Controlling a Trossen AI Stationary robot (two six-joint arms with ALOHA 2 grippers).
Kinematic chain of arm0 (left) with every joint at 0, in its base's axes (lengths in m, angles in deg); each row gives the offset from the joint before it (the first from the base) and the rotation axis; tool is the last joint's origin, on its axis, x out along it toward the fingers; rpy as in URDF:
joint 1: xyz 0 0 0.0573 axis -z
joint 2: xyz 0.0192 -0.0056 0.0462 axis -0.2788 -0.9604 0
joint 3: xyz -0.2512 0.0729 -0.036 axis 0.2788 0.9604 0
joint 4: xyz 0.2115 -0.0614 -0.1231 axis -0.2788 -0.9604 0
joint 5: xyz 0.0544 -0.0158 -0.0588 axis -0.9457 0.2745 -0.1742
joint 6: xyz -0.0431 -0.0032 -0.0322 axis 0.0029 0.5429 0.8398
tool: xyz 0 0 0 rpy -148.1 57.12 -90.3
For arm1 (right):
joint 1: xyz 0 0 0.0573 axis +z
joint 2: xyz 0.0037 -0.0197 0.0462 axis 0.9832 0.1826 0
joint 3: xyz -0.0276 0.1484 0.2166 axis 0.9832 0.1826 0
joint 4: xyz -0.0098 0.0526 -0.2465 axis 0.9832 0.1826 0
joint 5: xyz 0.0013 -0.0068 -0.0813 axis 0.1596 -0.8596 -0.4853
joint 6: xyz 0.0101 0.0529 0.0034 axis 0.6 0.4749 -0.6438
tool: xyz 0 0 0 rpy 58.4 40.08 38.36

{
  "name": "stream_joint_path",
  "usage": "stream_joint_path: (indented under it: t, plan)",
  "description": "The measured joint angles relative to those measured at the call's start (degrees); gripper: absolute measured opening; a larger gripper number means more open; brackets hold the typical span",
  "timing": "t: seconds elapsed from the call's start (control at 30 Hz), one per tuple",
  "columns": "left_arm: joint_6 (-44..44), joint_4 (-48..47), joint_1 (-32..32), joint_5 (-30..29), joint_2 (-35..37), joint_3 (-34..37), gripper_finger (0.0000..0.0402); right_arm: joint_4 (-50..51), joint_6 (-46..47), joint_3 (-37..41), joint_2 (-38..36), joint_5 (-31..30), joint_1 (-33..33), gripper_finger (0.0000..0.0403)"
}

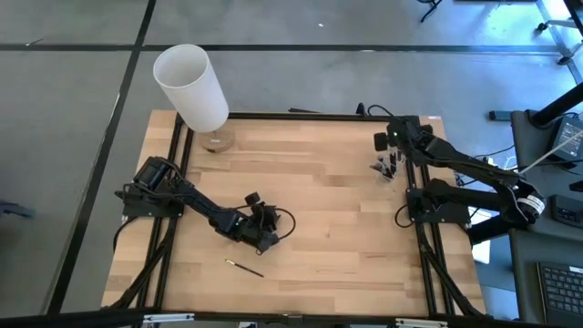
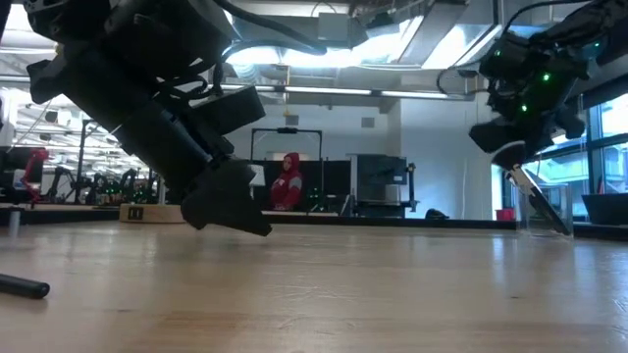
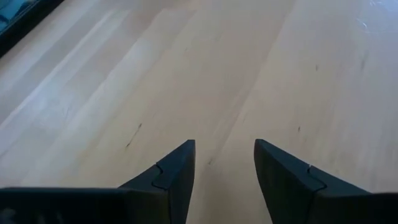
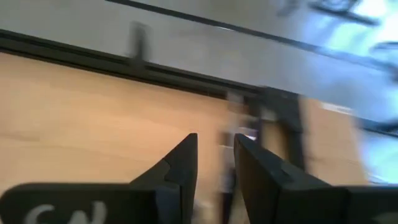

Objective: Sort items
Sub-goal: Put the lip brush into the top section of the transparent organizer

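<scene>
Left gripper (image 1: 266,235) down low over the pale wooden table (image 1: 346,255), jaws apart and holding nothing, only bare planks showing between the fingers (image 3: 174,174) in the left wrist view. Lone slim dark-handled makeup brush (image 1: 244,266) flat on the wood, just short of those jaws and a touch to their side, out of the wrist camera's sight. Long axis running roughly along the reach of the arm, slightly slanted, so probably needs a pull back and a wrist turn before closing across the handle. From table height, just the dark butt end of it (image 2: 22,286) visible, well clear of the hanging left gripper (image 2: 231,211). Far nearer to the left jaws than to the right ones. Right gripper (image 1: 390,141) away at the far corner, poised just above a bunch of standing dark brushes (image 1: 388,166); it is gripping nothing.
</scene>
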Motion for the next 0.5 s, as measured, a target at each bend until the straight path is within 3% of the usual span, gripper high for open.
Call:
stream_joint_path:
  t: [0.13,0.27,0.4,0.5]
  plan:
    - [-4.75,-4.23,0.27,0.54,0.88,-0.07,0.0159,-4.58,-1.49,-0.80,-3.75,14.57,1.35,0.0106]
    - [-2.23,-12.71,0.33,0.47,4.28,-0.07,0.0155,-7.93,-2.85,-2.63,-9.30,27.11,3.12,0.0106]
    - [3.43,-19.34,0.86,1.48,8.87,-0.06,0.0148,-8.34,-1.50,-3.58,-14.82,32.67,6.07,0.0104]
    - [5.18,-20.13,1.54,1.50,11.44,-0.04,0.0143,-8.41,-0.27,-3.57,-17.22,32.91,9.92,0.0098]
